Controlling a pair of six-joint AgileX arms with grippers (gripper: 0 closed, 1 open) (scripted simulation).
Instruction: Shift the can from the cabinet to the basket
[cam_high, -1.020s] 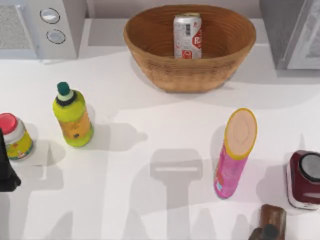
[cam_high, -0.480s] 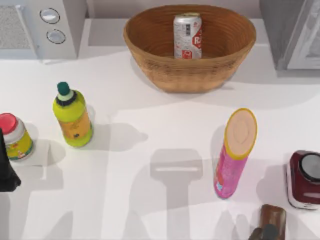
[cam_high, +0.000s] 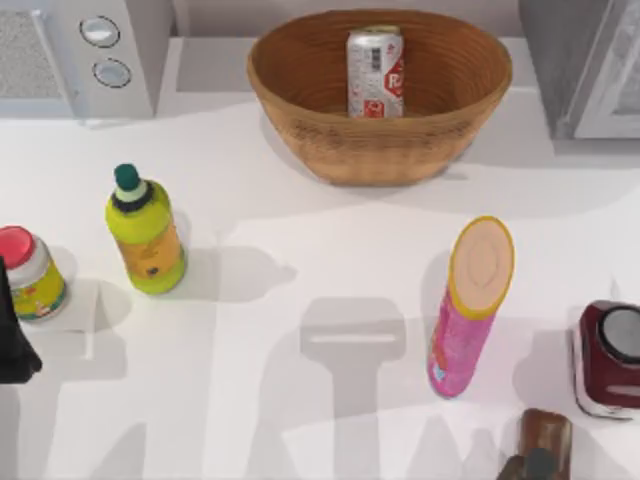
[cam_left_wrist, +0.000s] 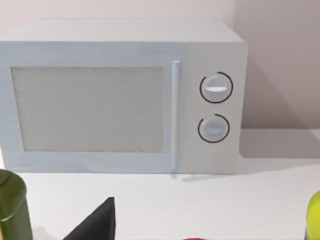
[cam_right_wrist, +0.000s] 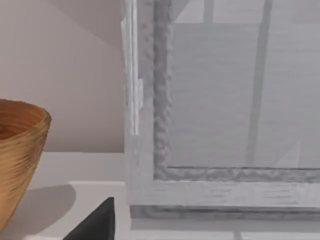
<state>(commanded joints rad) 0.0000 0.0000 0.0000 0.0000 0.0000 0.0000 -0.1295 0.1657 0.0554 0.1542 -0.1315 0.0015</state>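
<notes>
Arms sit low at the table's near edge, the left arm (cam_high: 15, 340) by the left side, and I cannot tell how its fingers stand. Farther back, the can (cam_high: 375, 72) stands upright inside the basket (cam_high: 300, 110). The cabinet (cam_high: 585, 65) stands at the far right.

I was looking at a rendered kitchen counter: a white microwave (cam_high: 85, 55) at the table's (cam_high: 300, 270) far left corner, a grey cabinet (cam_high: 585, 65) at the far right, bottles and jars around.

one can (cam_high: 375, 72), one basket (cam_high: 380, 140)
</notes>
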